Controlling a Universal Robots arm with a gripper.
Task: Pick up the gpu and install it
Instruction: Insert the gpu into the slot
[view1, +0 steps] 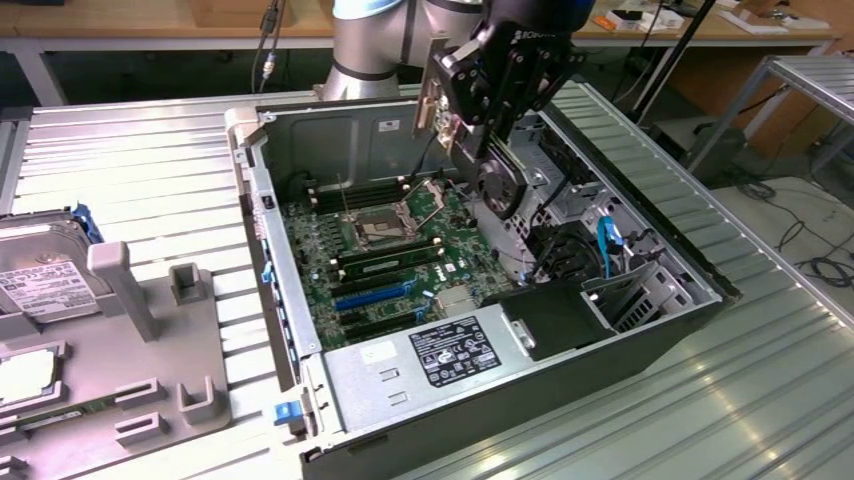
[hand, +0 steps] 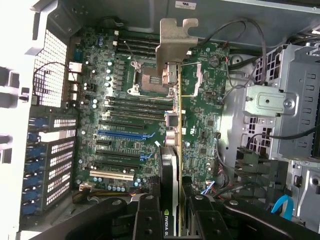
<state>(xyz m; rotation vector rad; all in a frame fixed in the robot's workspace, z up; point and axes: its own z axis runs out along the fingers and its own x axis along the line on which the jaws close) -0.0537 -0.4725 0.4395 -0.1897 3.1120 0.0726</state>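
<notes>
The gpu (view1: 497, 185) hangs on edge above the open computer case (view1: 287, 300), its round fan facing the exterior view's front left. My gripper (view1: 483, 135) is shut on its upper part, over the green motherboard (view1: 387, 235). In the wrist view the gpu (hand: 172, 150) is seen edge-on between my black fingers (hand: 147, 220), with its silver bracket (hand: 175, 42) at the far end. Beneath the card lie the CPU socket (hand: 150, 80) and the blue expansion slots (hand: 122, 135). The card is clear of the board, not seated.
A silver hard drive (view1: 40, 275) rests on a grey fixture (view1: 147, 330) at the exterior view's left. The case holds a power supply (view1: 441, 355), a black box (view1: 554, 315), a metal drive cage (hand: 285, 100) and loose cables (hand: 250, 35). A ribbed metal table (view1: 747, 390) surrounds it.
</notes>
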